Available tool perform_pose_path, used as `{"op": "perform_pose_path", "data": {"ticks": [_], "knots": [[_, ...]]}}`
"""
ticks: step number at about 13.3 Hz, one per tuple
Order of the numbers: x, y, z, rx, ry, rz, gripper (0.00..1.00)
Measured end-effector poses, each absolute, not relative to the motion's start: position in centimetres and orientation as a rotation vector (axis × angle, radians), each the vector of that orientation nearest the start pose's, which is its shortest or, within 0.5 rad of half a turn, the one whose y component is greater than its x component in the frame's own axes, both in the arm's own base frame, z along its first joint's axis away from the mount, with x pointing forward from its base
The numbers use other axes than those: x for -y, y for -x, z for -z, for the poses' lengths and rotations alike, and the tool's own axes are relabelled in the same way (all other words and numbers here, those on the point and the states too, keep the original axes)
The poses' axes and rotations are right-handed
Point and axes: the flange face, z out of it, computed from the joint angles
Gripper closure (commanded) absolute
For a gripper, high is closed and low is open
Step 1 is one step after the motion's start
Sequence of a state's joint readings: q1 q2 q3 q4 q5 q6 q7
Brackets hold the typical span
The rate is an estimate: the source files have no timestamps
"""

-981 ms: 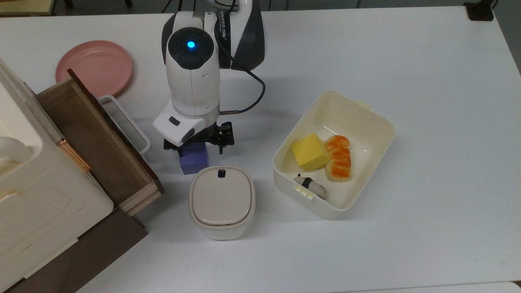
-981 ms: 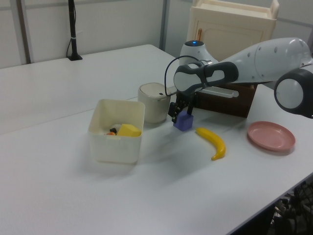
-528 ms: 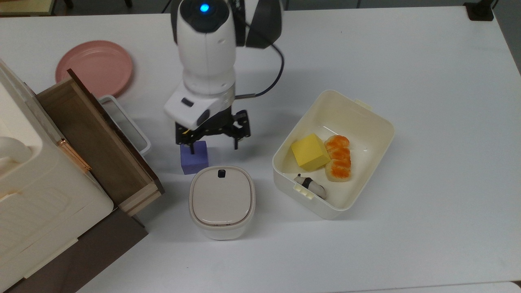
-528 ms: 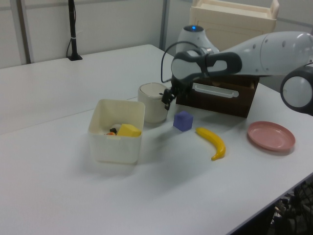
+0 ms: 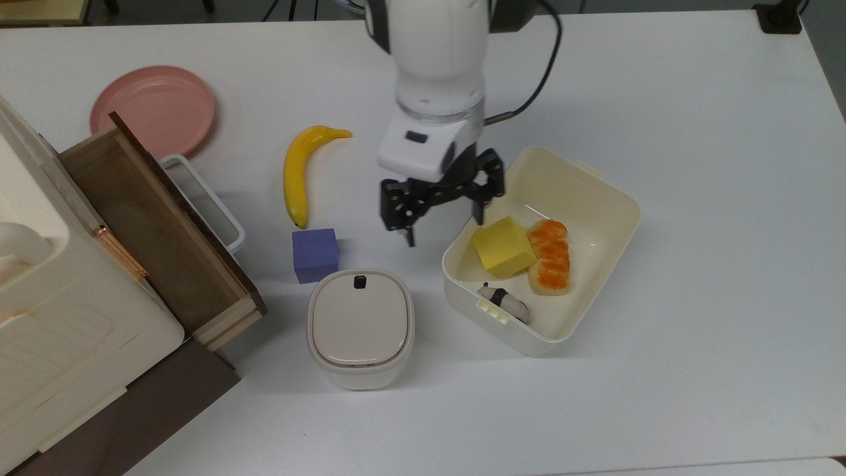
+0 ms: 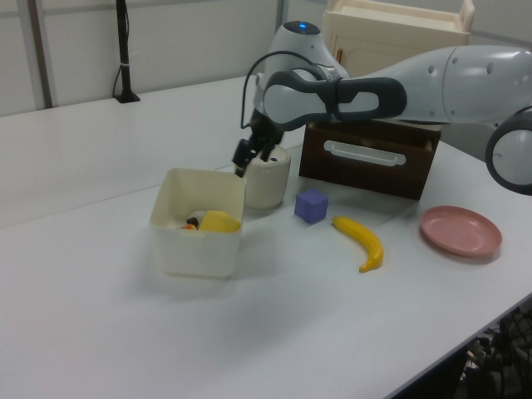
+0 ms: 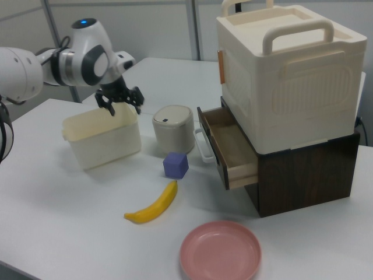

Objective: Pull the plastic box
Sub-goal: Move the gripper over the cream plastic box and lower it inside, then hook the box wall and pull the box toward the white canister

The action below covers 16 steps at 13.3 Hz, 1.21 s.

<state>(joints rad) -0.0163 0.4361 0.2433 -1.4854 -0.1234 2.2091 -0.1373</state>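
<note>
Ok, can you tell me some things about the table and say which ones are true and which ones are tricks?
1. The gripper is open and holds nothing. True.
2. The plastic box is empty. False: it holds a yellow block, an orange-topped food piece and a small black and white item.
3. The banana lies on the pink plate. False: it lies on the white table, apart from the plate.
4. The wooden drawer is pulled open. True.
5. The purple cube sits inside the plastic box. False: it stands on the table beside the lidded container.
</note>
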Motion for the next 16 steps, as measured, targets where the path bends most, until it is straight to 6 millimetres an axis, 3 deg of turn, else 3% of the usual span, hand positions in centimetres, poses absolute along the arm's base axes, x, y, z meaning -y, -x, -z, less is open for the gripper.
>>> {"op": "perform_pose_path", "data": {"ticks": [3, 7, 9, 12, 16], "knots": [[-18.3, -69.4, -45.5, 0.711, 2.993, 0.536, 0.00], [-22.6, -68.7, -41.8, 0.858, 2.990, 0.468, 0.00], [-23.2, -68.7, -40.4, 0.931, 3.003, 0.448, 0.00], [-23.3, -68.6, -39.9, 1.076, 2.979, 0.427, 0.00], [-21.6, -67.6, -38.3, 1.358, 2.926, 0.145, 0.00]]}}
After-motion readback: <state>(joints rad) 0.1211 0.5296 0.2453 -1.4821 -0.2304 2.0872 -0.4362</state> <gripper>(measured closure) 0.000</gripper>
